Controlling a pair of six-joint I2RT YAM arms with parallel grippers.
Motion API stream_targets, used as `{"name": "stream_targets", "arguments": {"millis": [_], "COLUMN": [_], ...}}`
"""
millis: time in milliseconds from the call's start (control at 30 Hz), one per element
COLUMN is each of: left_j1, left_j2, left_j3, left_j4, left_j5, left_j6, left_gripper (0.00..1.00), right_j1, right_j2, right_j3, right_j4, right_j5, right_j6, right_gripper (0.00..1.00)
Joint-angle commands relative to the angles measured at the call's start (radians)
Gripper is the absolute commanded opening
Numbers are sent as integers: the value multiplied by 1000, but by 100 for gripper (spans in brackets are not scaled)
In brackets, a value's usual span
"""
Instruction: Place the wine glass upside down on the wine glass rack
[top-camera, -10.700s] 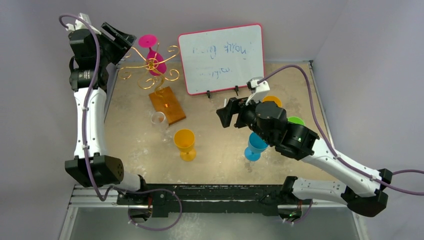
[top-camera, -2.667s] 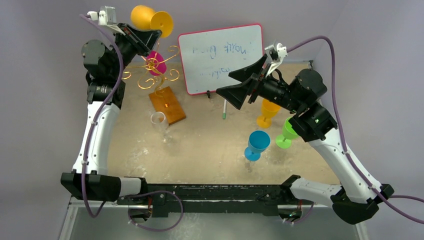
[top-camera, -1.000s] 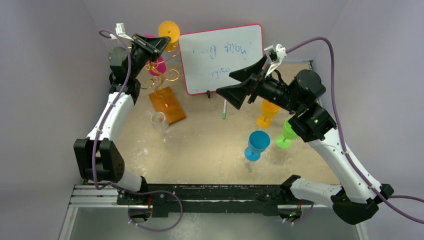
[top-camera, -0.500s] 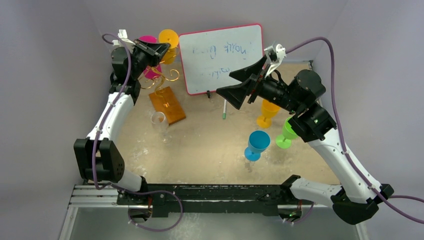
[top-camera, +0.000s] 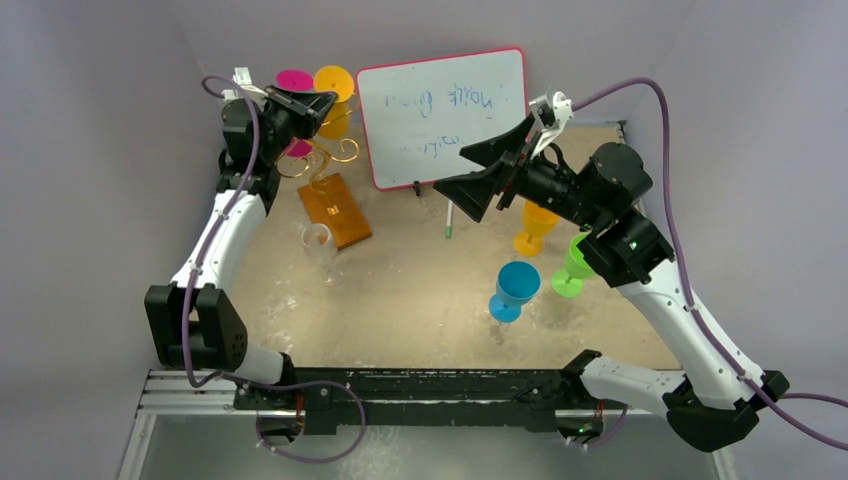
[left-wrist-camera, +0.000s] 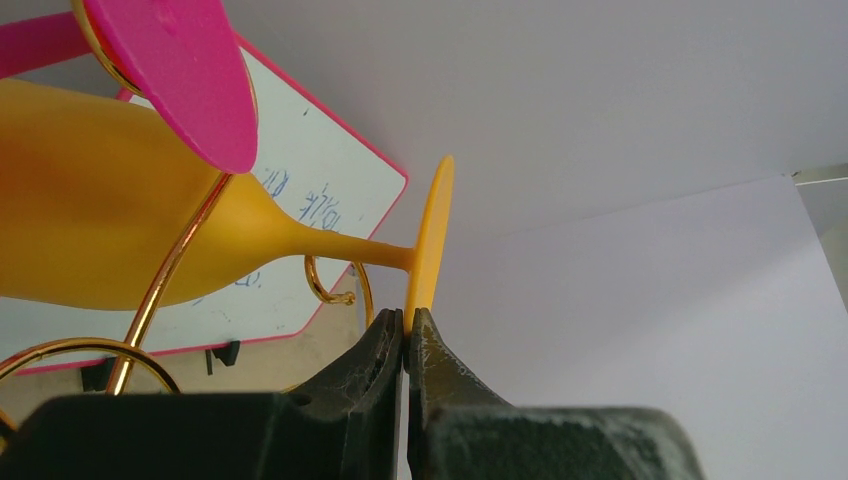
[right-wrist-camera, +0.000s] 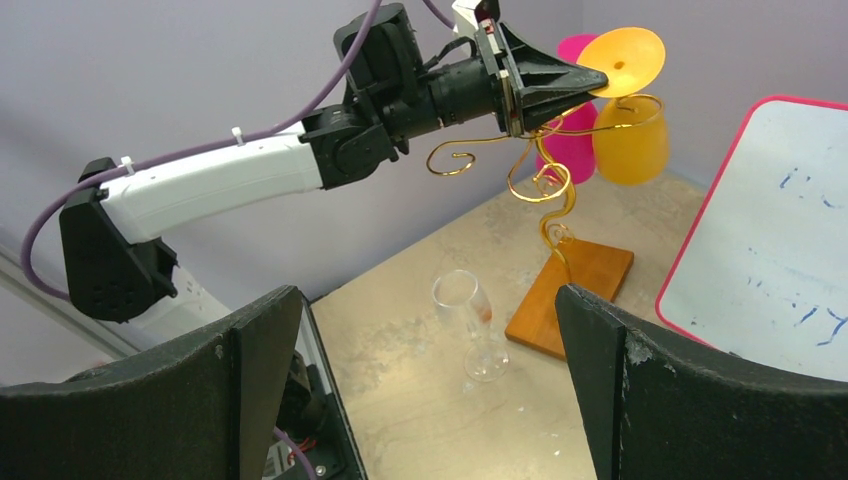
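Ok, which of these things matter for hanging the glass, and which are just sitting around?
In the job: yellow wine glass, gripped by its foot; gold wire rack on brown wooden base; left gripper.
Just about: pink glass already hung, pink-framed whiteboard, clear glass, blue glass, green glass, orange glass, marker pen.

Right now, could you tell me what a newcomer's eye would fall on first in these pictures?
The yellow wine glass stands out, upside down at the gold wine glass rack in the far left corner, its foot pinched by the left gripper. A pink glass hangs beside it, and the right gripper gapes wide before the whiteboard.
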Motion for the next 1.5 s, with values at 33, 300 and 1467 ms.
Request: {"name": "stream_targets", "arguments": {"millis": [33,300,1467], "left_j1": [-1,-2,-13], "left_j2": [-61,-101,-32], "left_j3": [-6,-57,-12], "left_j4": [53,44,121], "left_j5": [21,28,136], "left_j6": [-29,-15,-14], "left_gripper": [0,0,0], "right_j1": [4,5,5], "right_j2": [-28,-35,-39], "right_j3": [0,-5,-20], "right_j4": [37,37,56], "right_j5": [23,24,25], "right_j6": [-7,-4,2], "right_gripper": [100,100,100]}}
